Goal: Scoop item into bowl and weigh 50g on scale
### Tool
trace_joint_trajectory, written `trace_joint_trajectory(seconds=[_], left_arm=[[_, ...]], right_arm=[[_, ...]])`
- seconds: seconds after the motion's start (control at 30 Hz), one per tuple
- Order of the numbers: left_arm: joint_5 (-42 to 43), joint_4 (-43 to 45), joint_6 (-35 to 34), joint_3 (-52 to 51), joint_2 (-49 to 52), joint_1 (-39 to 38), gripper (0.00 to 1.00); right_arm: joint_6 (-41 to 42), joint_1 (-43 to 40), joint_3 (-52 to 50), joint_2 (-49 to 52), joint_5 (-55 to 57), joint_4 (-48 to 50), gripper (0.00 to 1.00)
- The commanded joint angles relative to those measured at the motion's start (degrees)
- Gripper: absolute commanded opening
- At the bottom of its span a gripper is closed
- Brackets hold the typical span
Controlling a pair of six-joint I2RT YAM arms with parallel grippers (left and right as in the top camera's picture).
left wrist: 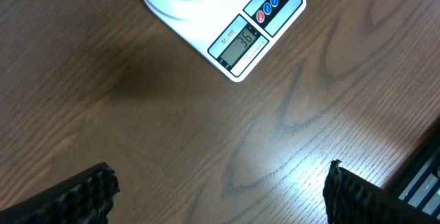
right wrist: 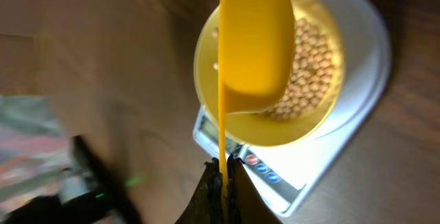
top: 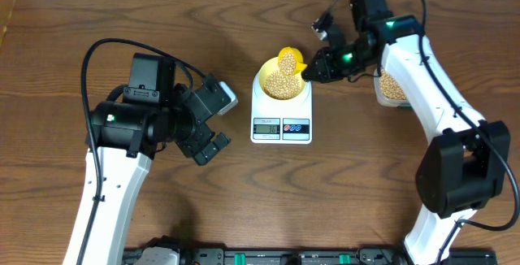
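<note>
Jaws of my right gripper (right wrist: 221,172) clench the stiff, light bright yellow plastic scoop (right wrist: 254,45) at its handle end, bottom centre (the small round tan beans (right wrist: 306,66) would roll freely); left gripper (left wrist: 220,196) hangs released.

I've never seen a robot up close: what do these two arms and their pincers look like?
Both match: left arm and right arm have white tubular links between chunky black joints, with black cables looping above. Green lights glow on the right arm. Left pincer and right pincer are black; the left's pads look ribbed.

Warm even light (blurred wrist-view edges)
</note>
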Motion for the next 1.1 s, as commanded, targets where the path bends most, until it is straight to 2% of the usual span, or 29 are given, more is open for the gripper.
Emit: trace_joint_trajectory(seconds=[0.0, 0.5, 1.07], left_arm=[[0.92, -0.22, 1.01, -0.48, -0.02, 0.2, 0.98], [0.92, -0.22, 1.01, -0.48, -0.02, 0.2, 0.98], [0.92, -0.22, 1.01, -0.48, -0.02, 0.2, 0.98]], right_arm=[[-1.16, 2.21, 1.62, 0.68, 7.37, -0.09, 0.01], [-1.16, 2.78, 1.62, 0.68, 3.45, -0.07, 0.01], [-1.16, 3.1, 1.62, 0.68, 5.46, 1.46, 0.01]])
